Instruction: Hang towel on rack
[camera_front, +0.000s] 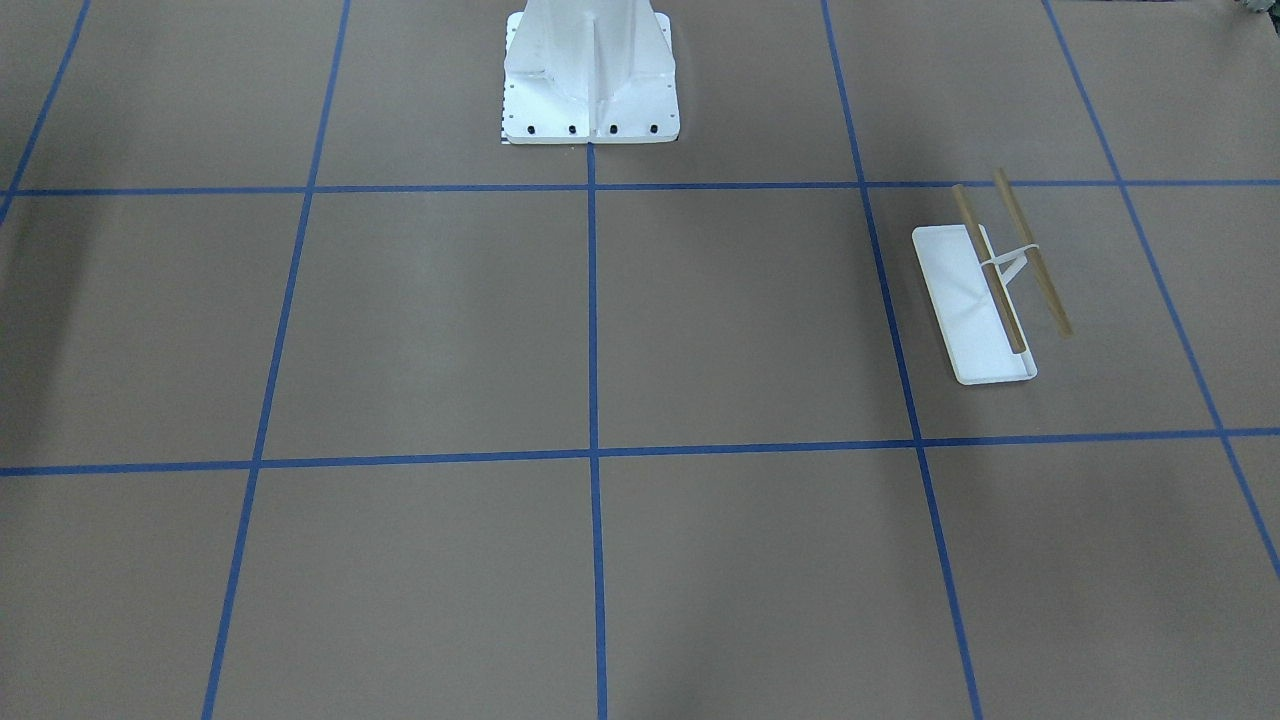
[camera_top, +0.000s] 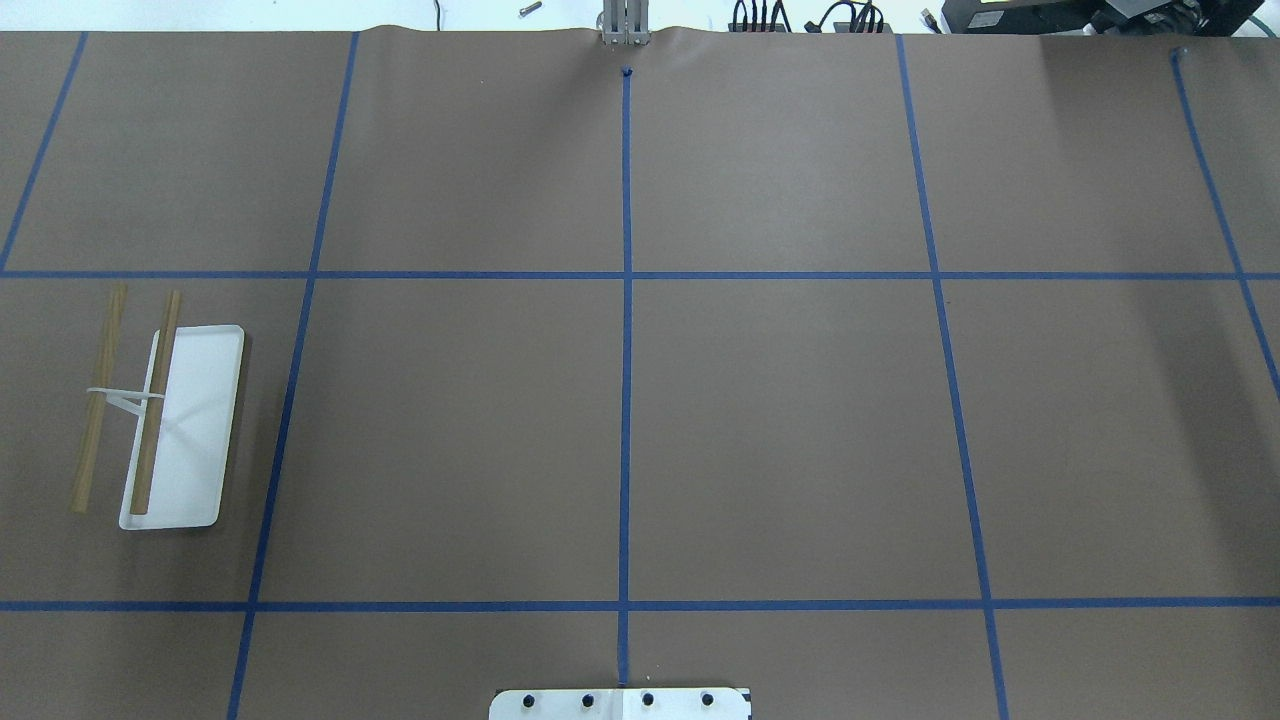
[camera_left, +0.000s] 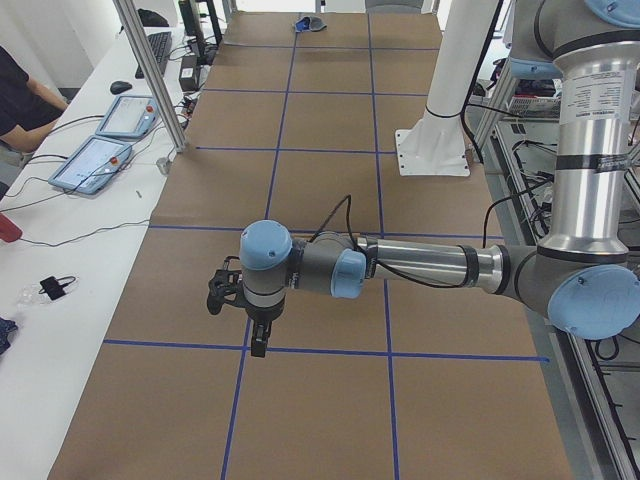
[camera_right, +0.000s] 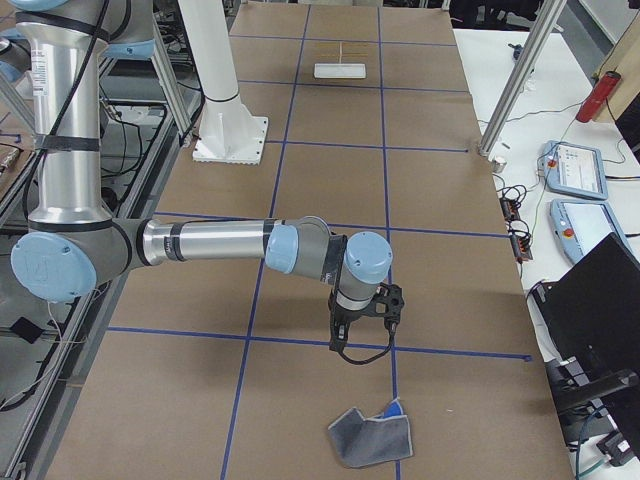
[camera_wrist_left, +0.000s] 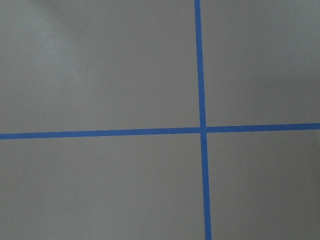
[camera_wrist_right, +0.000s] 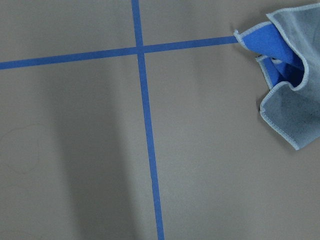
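The rack stands on the table on my left side, with a white tray base and two tan dowel bars; it also shows in the front view and far off in the exterior right view. The towel, dark grey with a blue underside, lies crumpled on the table at my far right end. It shows in the right wrist view at the upper right. My right gripper hangs above the table a little short of the towel. My left gripper hangs over a tape crossing. Both are open.
The white robot pedestal stands at the table's near-robot edge. Blue tape lines divide the brown table into squares. A person sits at a side bench with tablets. Metal frame posts stand at the table's edge.
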